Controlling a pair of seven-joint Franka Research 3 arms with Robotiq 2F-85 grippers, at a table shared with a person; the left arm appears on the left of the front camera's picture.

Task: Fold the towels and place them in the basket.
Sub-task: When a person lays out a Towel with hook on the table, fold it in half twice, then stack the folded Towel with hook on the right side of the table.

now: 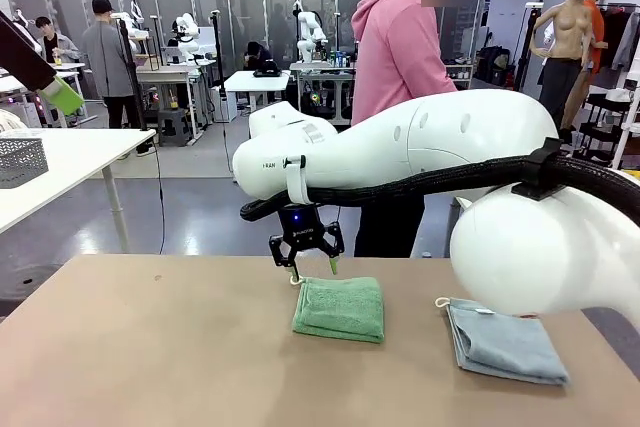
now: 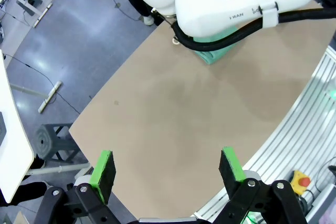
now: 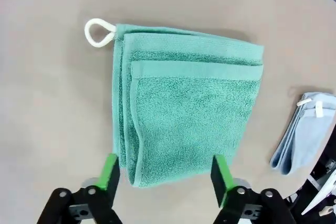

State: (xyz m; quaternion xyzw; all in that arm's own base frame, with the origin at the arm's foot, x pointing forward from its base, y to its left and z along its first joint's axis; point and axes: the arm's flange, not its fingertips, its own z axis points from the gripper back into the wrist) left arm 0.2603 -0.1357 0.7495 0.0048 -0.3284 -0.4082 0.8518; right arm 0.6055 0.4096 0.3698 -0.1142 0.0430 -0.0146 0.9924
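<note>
Towels lie folded on the counter [image 1: 150,347] — the green towel [image 1: 340,308] at the middle of the front view, the blue-grey towel [image 1: 505,341] well apart from it toward the lower right. A wire basket [image 1: 22,159] sits on a separate white table at the far left edge of that view, away from both cloths.

The relation that matters is between the green towel and the right pincer [image 1: 310,265]. In the front view this pincer hangs over the towel's upper-left corner, beside the white loop [image 1: 297,280], with its jaws spread and nothing between them. In the right wrist view the right pincer's green pads [image 3: 109,170] straddle the bottom edge of the folded towel, one pad just outside its lower-left corner and the other inside its lower-right. The towel's stacked folds run up and down the frame on its left side, and the loop sits at the upper left. The towel is nearly square, slightly taller than wide in this frame, so the pads would close across its width.

The left pincer [image 2: 167,167] stands wide open over bare counter, the green towel far off at the upper middle of its own view, half hidden under the right arm [image 2: 210,3]. By my judgement the right arm is much the nearer one — any pick-up of the green towel falls to it.
</note>
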